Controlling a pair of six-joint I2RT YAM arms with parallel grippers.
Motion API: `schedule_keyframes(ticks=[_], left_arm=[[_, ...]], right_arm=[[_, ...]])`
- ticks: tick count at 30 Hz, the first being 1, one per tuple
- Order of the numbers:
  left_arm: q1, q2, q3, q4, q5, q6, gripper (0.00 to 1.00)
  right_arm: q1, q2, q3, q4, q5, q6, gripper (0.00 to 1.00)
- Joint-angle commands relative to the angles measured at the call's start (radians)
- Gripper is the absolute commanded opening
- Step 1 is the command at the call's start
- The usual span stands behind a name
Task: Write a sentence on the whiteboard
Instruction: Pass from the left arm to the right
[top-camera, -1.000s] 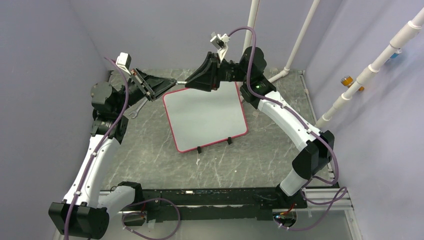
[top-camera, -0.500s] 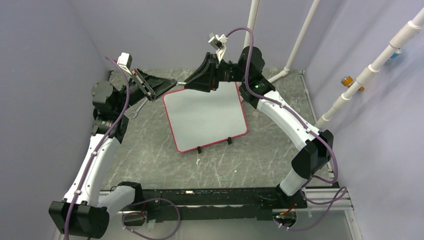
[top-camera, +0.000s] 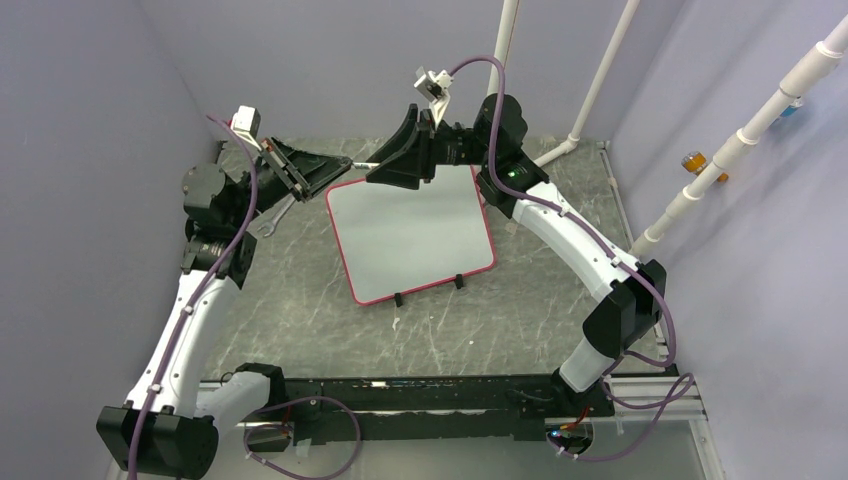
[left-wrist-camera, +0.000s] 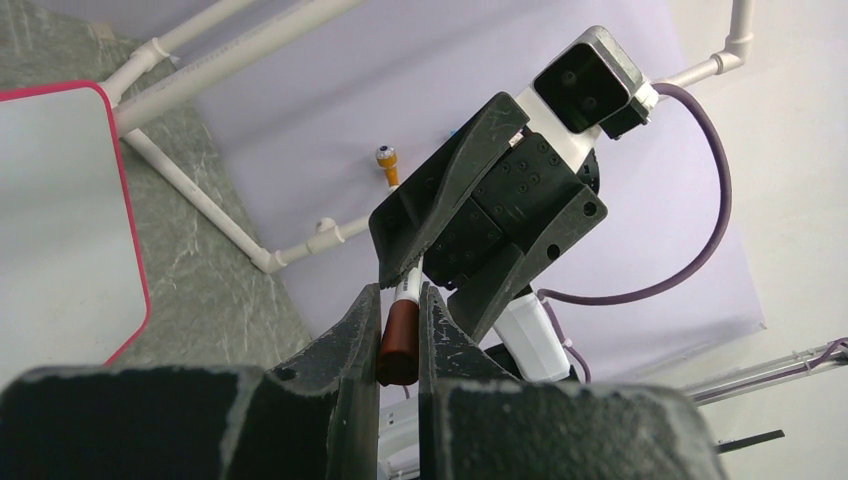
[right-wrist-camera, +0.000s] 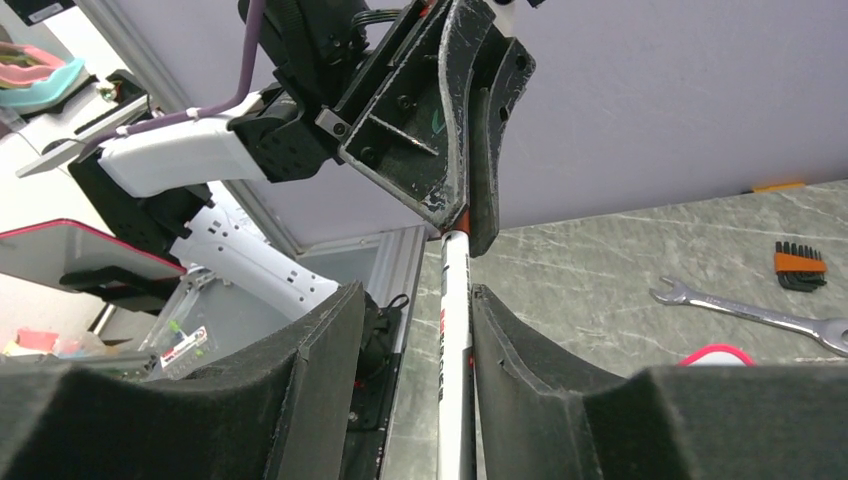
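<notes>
a smooth, faintly glossy face is seen on the pale grey-white red-framed whiteboard (top-camera: 410, 235); the grey veined table top (top-camera: 300, 300) is rendered matt, stone-like; the silver metal spanner (right-wrist-camera: 745, 312) is brightly polished.

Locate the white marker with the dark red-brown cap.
Seen from above, the white marker with the dark red-brown cap is in the air between the left gripper, shut on that cap, and the right gripper, near the far-left corner of the red-framed whiteboard.

Probably a robotics lab: purple-walled cell (top-camera: 330, 60), white pipe frame (top-camera: 600, 85), spanner (right-wrist-camera: 760, 313) and hex keys (right-wrist-camera: 799, 265).
</notes>
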Motion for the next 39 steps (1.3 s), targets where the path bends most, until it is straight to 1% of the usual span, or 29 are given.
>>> schedule_keyframes(ticks=[1,4,17,24,28,34,36,37,39], left_arm=[[0.006,-0.019,0.006,0.066,-0.045,0.003,0.00],[0.006,-0.024,-0.004,0.081,-0.057,-0.003,0.00],[0.006,-0.033,-0.016,0.092,-0.072,-0.004,0.00],[0.006,-0.032,-0.026,0.079,-0.072,0.002,0.00],[0.006,-0.032,-0.027,0.074,-0.071,0.005,0.00],[0.006,-0.026,-0.027,0.069,-0.067,0.007,0.00],[0.006,-0.025,-0.028,0.066,-0.065,0.007,0.00],[0.006,-0.025,-0.027,0.063,-0.066,0.009,0.00],[0.006,-0.024,-0.024,0.052,-0.063,0.016,0.00]], right_arm=[[0.011,-0.028,0.028,0.062,-0.015,0.015,0.44],[0.009,-0.026,0.030,0.062,-0.012,0.017,0.41],[0.010,-0.024,0.032,0.079,-0.003,0.031,0.39],[0.010,-0.020,0.032,0.123,0.014,0.061,0.38],[0.009,-0.014,0.034,0.142,0.009,0.079,0.30],[0.011,-0.010,0.037,0.156,0.008,0.091,0.24],[0.012,-0.008,0.038,0.161,0.007,0.096,0.20],[0.012,-0.007,0.038,0.163,0.006,0.098,0.17],[0.013,-0.005,0.036,0.163,0.001,0.100,0.03]])
